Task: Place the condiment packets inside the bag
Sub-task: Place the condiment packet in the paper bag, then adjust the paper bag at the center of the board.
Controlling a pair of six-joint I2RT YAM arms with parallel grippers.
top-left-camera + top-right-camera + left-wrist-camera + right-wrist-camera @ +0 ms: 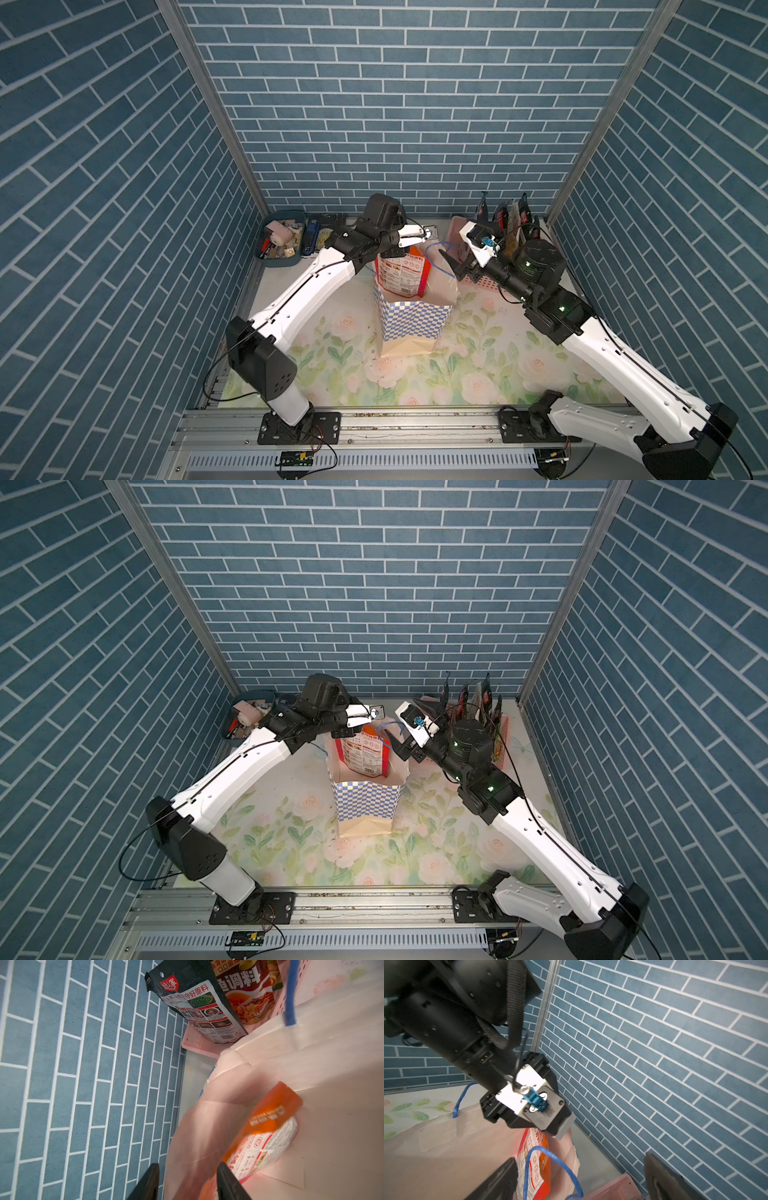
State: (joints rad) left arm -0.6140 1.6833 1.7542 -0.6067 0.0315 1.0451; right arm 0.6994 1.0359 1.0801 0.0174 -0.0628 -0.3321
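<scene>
- Well, nearest: floral mat, w/ the bag standing upright mid-mat, mouth up, so pkts can go in from above
- Orange condiment packet is inside the bag, on edge by the rear-left wall, its top below the rim; blurred in the left wrist view, so prob. not settled yet
- Left gripper hangs over the bag's rear-left rim, fingers apart, clamping nothing; the bag wall lies betw. them and the packet sits just beside one finger, which reads as a drop pt over the mouth
- Right gripper is at the bag's right rim, jaws wide apart, empty; blue cord handle loops betw. the fingers; my guess is it's there to keep the mouth spread w/o gripping
- Behind the right arm: pink slotted basket w/ remaining packets standing upright, incl. a black packet; upright makes top edges easy to pinch; none of these bagged yet
- Far left corner: blue tray of stationery bits, not part of the job
</scene>
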